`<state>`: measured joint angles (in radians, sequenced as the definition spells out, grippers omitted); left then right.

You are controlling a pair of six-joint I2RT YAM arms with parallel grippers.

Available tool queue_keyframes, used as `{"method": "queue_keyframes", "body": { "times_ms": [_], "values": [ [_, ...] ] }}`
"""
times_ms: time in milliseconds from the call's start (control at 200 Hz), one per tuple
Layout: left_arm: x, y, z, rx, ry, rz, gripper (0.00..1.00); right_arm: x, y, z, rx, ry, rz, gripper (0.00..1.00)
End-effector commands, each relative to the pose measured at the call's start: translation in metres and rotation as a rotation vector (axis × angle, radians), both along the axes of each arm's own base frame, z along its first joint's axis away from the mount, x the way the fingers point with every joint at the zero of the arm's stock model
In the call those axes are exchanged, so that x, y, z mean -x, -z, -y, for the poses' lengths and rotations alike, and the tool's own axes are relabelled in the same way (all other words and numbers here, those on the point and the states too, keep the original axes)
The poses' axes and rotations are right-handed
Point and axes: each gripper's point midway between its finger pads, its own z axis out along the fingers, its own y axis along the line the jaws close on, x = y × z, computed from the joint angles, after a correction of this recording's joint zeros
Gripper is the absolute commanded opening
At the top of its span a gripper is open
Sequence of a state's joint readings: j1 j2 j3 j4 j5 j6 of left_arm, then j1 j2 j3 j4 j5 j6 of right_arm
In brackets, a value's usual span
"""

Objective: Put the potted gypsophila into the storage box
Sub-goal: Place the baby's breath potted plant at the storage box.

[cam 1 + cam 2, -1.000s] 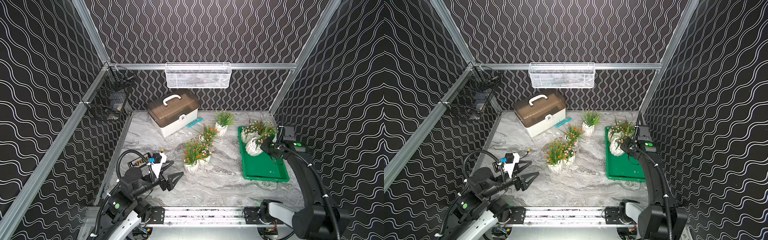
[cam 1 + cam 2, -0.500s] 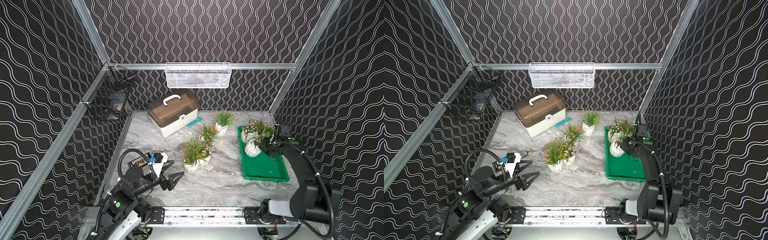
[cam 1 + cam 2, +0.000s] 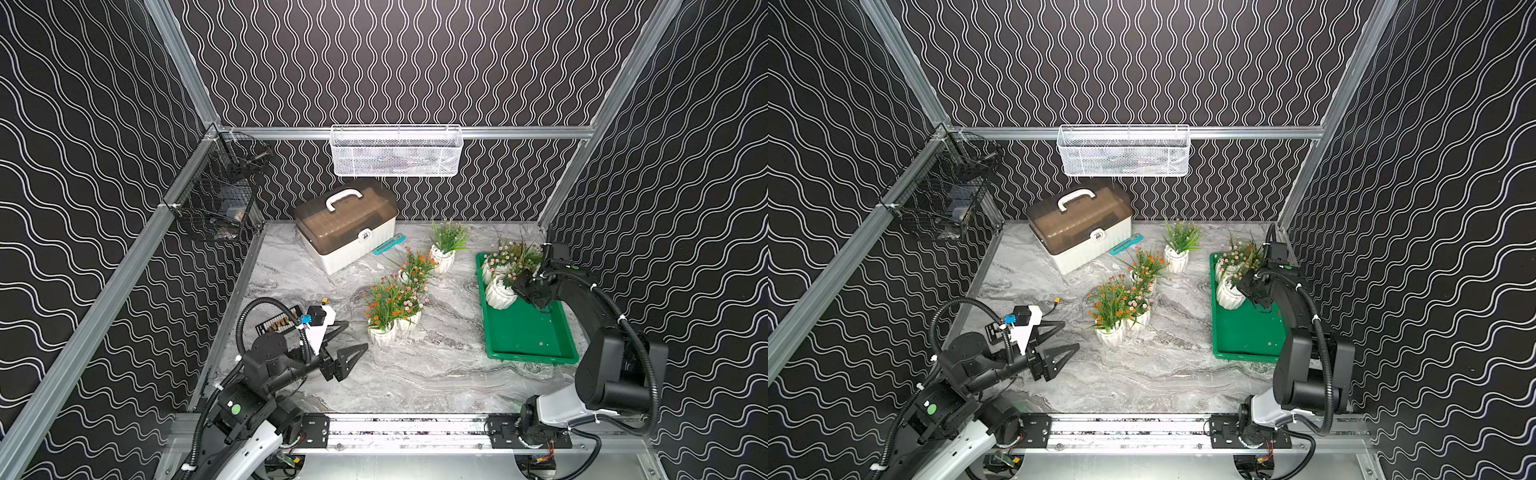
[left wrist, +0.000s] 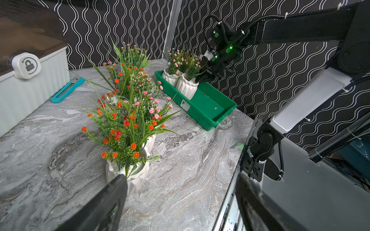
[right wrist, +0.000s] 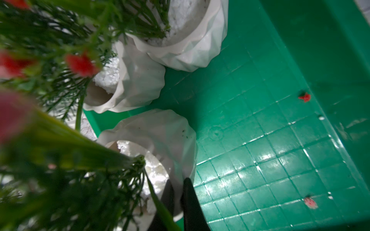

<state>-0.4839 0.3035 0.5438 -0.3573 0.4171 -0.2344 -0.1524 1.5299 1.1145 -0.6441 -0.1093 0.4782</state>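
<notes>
The storage box [image 3: 536,336] is a green tray at the right, also seen in a top view [image 3: 1246,336] and the left wrist view [image 4: 208,104]. My right gripper [image 5: 178,180] is shut on the rim of one potted gypsophila [image 5: 160,132], low in the tray's far end [image 3: 500,295]. Two more pots [image 5: 186,46] [image 5: 138,84] stand beside it in the tray. Several pots stand on the table, among them the nearest [image 3: 381,334] and the farthest [image 3: 442,259]. My left gripper [image 3: 355,336] hovers open and empty, left of the nearest pot [image 4: 130,176].
A white case with a brown lid [image 3: 347,226] stands at the back left, a teal utility knife [image 3: 388,244] beside it. A white mesh basket [image 3: 397,151] hangs on the back rail and a black wire basket [image 3: 216,203] on the left wall.
The right arm's elbow has come down and forward as its gripper lowered the pot into the tray. The left arm has not moved.
</notes>
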Motion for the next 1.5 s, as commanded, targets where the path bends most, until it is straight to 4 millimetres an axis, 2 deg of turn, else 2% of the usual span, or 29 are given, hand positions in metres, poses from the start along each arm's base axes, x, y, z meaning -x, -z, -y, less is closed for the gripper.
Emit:
{"method": "queue_keyframes", "body": {
  "times_ms": [0,405,430,611,1156,1301,1496],
  "values": [
    [0.000,-0.009,0.000,0.004,0.003,0.045,0.87,-0.014,-0.003,0.001,0.001,-0.006,0.042,0.00],
    [-0.001,-0.009,0.000,0.000,0.000,0.042,0.87,-0.019,0.014,-0.004,-0.010,-0.017,0.014,0.00],
    [-0.001,-0.009,0.000,0.000,-0.001,0.042,0.87,-0.027,0.004,-0.003,-0.006,-0.017,0.040,0.00],
    [-0.001,-0.009,-0.001,0.000,-0.005,0.043,0.87,-0.030,0.007,-0.003,-0.004,-0.021,0.032,0.00],
    [-0.001,-0.009,-0.001,-0.002,-0.005,0.043,0.88,-0.026,0.004,-0.007,-0.021,-0.033,0.036,0.23],
    [-0.001,-0.009,-0.001,-0.002,-0.005,0.043,0.87,-0.021,-0.010,-0.006,-0.007,-0.028,0.057,0.29],
    [-0.002,-0.008,-0.002,-0.002,-0.009,0.038,0.88,-0.006,-0.052,-0.005,0.018,-0.015,0.155,0.35]
  ]
}}
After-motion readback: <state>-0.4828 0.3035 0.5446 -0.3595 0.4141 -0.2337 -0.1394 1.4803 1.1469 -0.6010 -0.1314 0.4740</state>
